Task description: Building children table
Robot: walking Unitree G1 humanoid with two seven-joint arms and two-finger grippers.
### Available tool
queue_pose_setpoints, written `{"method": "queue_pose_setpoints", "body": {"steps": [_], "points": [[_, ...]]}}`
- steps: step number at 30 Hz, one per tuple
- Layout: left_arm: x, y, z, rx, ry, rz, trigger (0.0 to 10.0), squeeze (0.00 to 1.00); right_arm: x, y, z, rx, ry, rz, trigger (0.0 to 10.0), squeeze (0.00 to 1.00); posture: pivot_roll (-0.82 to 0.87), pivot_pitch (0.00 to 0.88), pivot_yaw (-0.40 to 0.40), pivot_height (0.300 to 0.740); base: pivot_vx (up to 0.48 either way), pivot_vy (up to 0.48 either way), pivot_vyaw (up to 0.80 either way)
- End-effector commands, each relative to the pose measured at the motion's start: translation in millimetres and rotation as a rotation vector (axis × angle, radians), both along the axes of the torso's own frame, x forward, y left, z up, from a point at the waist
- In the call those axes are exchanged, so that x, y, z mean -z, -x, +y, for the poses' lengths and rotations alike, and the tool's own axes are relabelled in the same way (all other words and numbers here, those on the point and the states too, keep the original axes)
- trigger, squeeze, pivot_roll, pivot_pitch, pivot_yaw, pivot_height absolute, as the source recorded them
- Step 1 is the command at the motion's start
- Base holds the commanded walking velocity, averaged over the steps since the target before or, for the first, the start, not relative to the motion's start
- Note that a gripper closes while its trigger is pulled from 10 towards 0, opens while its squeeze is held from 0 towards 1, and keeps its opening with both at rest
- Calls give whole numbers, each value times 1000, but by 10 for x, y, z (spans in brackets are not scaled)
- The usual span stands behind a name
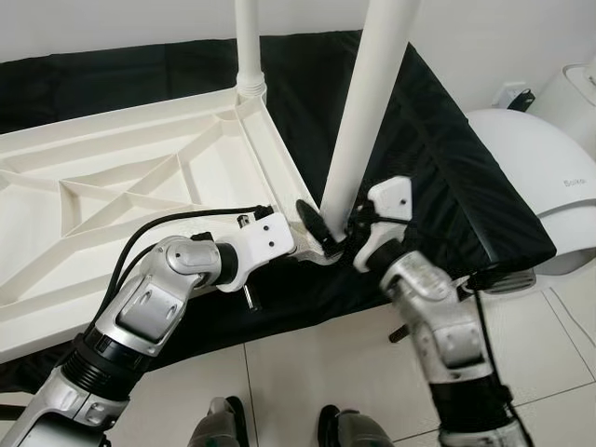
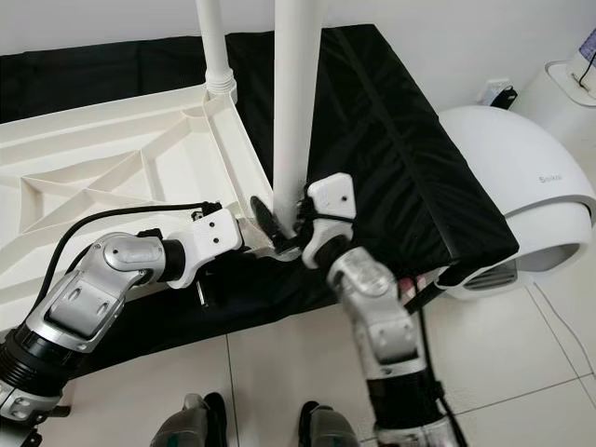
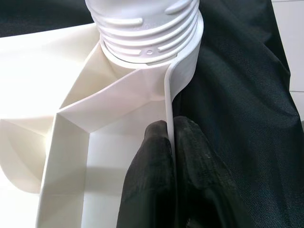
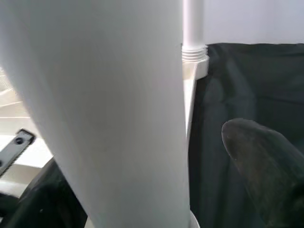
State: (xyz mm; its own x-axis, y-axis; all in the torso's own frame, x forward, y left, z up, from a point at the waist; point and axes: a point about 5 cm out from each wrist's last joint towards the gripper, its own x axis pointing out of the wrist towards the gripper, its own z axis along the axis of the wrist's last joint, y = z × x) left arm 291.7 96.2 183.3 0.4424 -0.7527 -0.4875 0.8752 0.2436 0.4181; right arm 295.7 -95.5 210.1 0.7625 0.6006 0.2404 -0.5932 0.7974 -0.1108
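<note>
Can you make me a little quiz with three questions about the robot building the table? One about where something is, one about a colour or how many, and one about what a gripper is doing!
1. Where does the white tabletop lie?
A. On the black cloth
B. On a wooden shelf
C. Leaning on the wall

2. How many white legs stand up from the tabletop?
A. None
B. Two
C. Four

3. What is the left gripper doing?
A. Hanging idle
B. Pinching the tabletop's thin rim
C. Holding a cup

Answers:
1 A, black cloth shows under and beside it.
2 B, the far leg and the near leg.
3 B, its fingers sit on both sides of the rim by the near leg's threaded base.
</note>
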Motion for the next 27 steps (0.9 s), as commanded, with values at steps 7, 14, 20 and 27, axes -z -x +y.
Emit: {"method": "queue_pose_setpoints", "body": {"steps": [7,14,20,27], "points": [[224,40,6,-4,-47,82,10000,0,9,-58,-209,-276,98,18,10000,0,-3,210,-31,740,0,0,0],[216,37,16,-8,-47,81,10000,0,94,-133,-336,-431,236,61,10000,0,1,209,-30,740,0,0,0],[216,44,11,-9,-45,81,10000,0,82,-279,-396,-450,266,64,10000,0,4,209,-28,740,0,0,0],[218,50,6,-7,-46,84,10000,0,32,-401,-399,-454,270,37,10000,0,7,211,-24,740,0,0,0]]}}
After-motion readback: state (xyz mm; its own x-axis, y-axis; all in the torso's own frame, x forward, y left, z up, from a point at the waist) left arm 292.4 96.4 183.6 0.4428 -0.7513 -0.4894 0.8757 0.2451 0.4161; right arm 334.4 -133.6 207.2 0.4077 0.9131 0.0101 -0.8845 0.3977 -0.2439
